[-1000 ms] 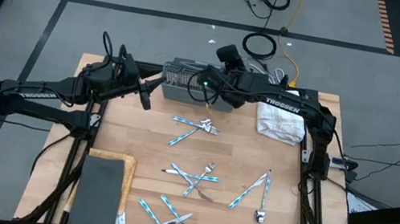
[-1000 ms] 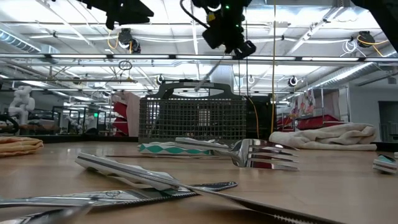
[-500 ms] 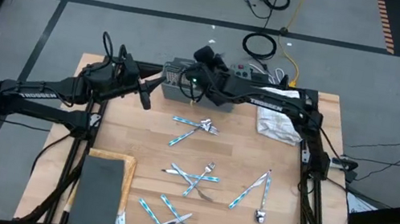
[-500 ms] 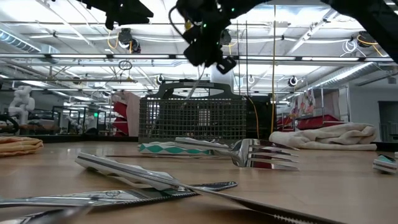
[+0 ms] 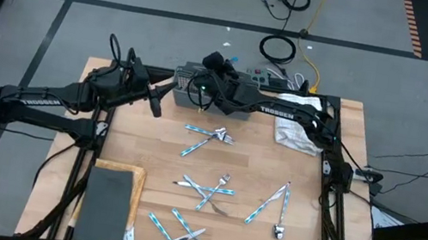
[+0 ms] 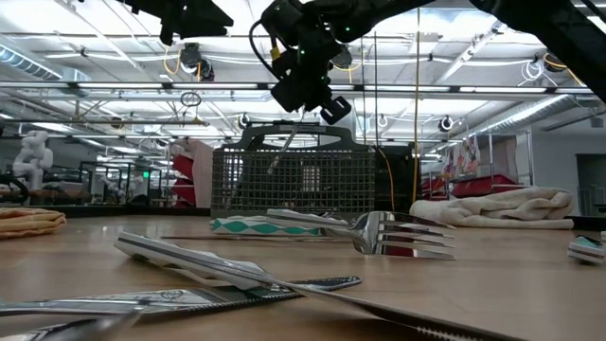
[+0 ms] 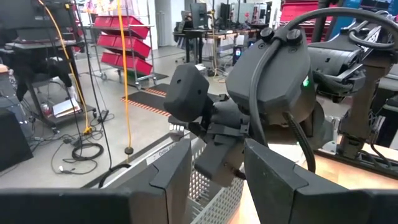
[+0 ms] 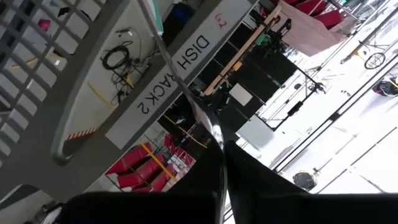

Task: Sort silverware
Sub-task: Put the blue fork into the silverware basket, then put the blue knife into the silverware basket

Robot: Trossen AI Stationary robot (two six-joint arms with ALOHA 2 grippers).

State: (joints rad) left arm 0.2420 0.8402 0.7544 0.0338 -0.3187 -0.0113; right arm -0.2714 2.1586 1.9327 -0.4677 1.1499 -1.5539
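Above the grey mesh basket (image 5: 196,83) at the far edge of the table (image 5: 307,188), my right gripper (image 6: 305,93) hangs with its fingers pinched together on one thin piece of silverware (image 6: 280,152), which slants down from the jaws toward the basket's open top. I cannot tell whether it is a fork, spoon or knife. It should be light and stiff, with slick metal and a narrow shank, so I judge a pinch across the flat of the handle holds best, and a loose one would let it swivel or slide.

My left gripper (image 7: 214,168) waits just beside the basket's left end, fingers apart, holding nothing.

Remaining silverware lies scattered on the wood: a fork (image 5: 209,138) near the basket, a crossed pile (image 5: 206,190) mid-table, a pair (image 5: 271,205) to the right and another heap (image 5: 175,237) near the front edge. Crossed pieces will be awkward; a free handle end looks the safest hold.

A white towel (image 5: 299,132) sits right of the basket.
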